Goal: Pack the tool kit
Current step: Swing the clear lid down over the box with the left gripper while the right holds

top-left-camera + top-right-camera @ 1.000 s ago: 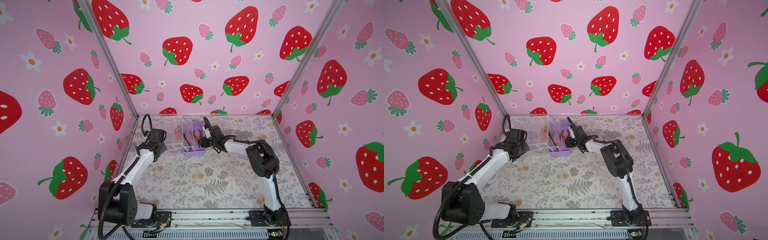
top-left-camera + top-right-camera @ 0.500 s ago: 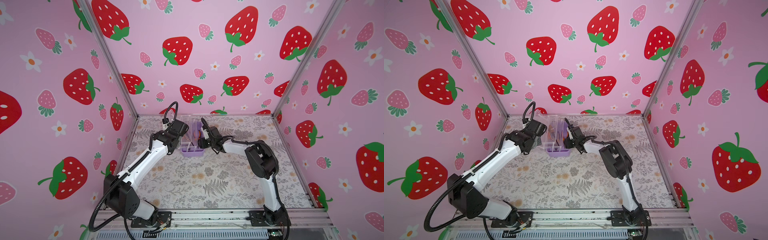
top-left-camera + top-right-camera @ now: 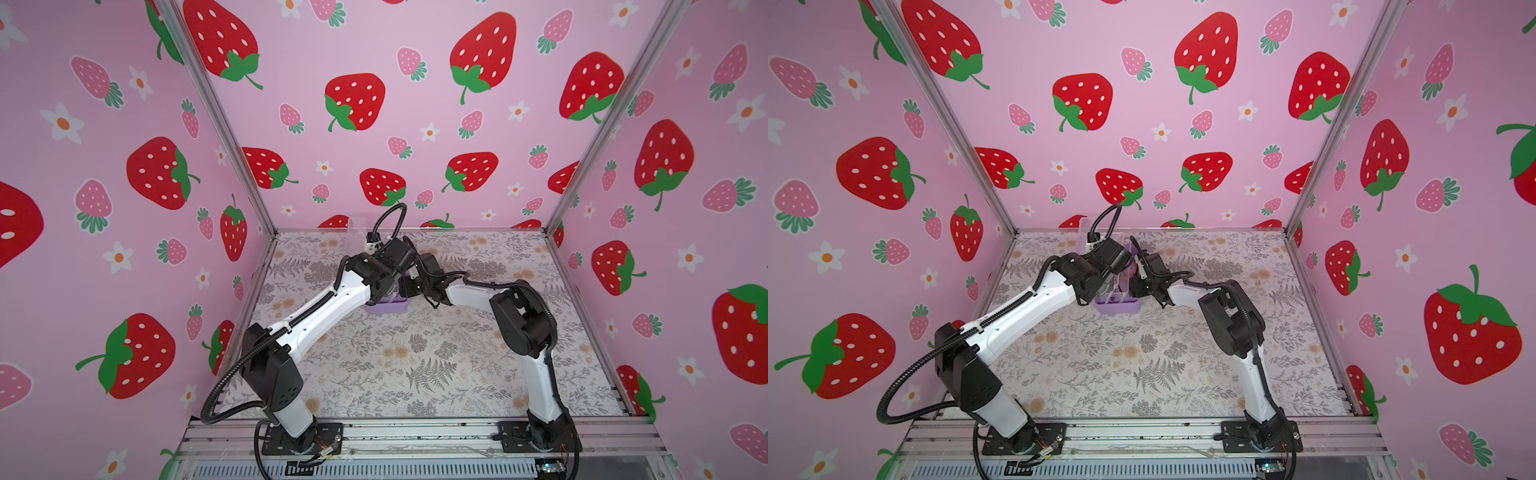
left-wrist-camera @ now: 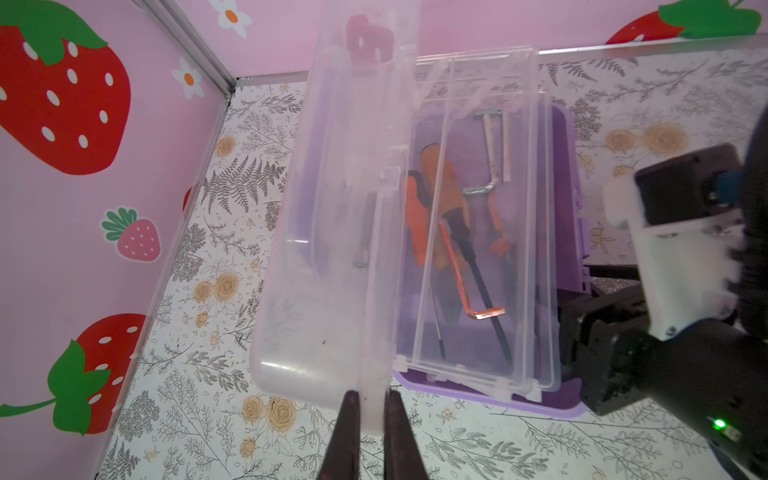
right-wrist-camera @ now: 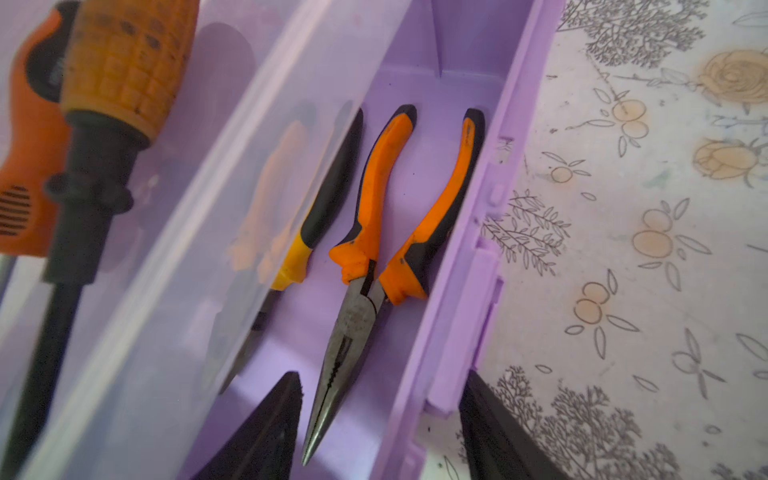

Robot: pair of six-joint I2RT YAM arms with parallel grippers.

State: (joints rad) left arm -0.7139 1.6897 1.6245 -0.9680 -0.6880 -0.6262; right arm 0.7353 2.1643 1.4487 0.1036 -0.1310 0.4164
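The left tool (image 4: 371,405) was clenched on the rim of the clear lid (image 4: 332,249), its two dark fingers pinching the thin edge between them. The lid stood raised along one long side of the tool kit (image 3: 1117,308). The right tool (image 5: 382,376) was released, its jaws spread wide astride the opposite long wall of the lilac base (image 5: 453,232), one finger inside the case and one outside beside a latch tab. Between those fingers pointed the tip of the needle-nose pliers (image 5: 374,249), which lay with orange handles on the floor of the base. Next to them a clear tray (image 4: 478,353) sat in the base and carried an orange-handled screwdriver (image 4: 440,183), a copper hex key (image 4: 461,274) and silver hex keys (image 4: 494,153). The tool kit rested on the flower-patterned desk (image 3: 415,353), toward its far edge and a little left of the middle, with both arms meeting over it in both top views.
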